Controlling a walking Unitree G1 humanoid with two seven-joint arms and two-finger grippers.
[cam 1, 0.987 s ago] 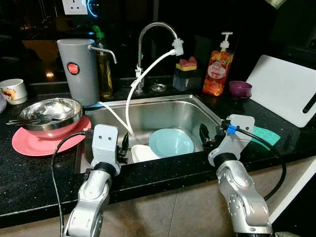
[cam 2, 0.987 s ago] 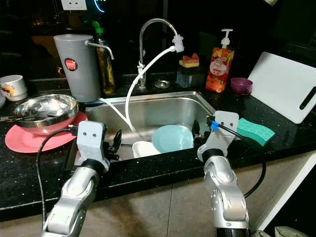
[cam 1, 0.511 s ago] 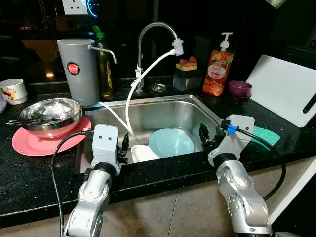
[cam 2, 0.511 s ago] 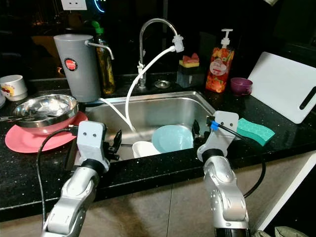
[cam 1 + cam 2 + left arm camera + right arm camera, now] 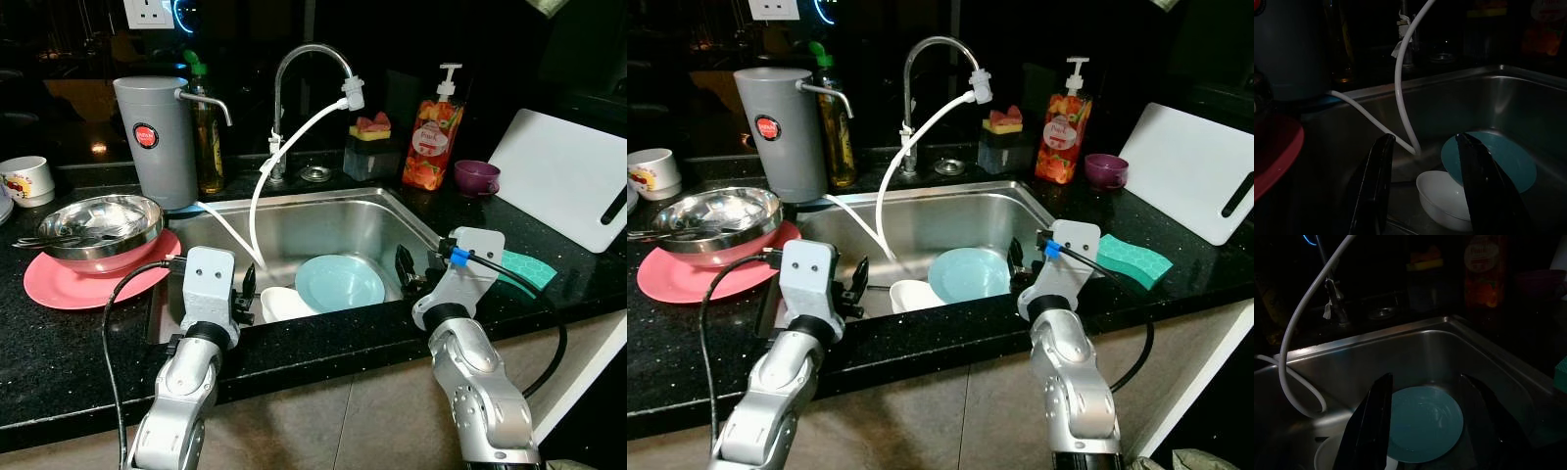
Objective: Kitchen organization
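Both claws, left (image 5: pixel 245 294) and right (image 5: pixel 404 269), gape empty at the sink's (image 5: pixel 323 201) front edge.

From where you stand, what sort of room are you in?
Almost surely a home kitchen, at the sink counter. A steel sink with a tall faucet holds a teal plate and a white bowl, and a pump bottle of dish soap stands on the black counter behind it.

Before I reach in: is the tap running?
Off, it seems: no stream falls from the faucet, and the teal plate looks dry.
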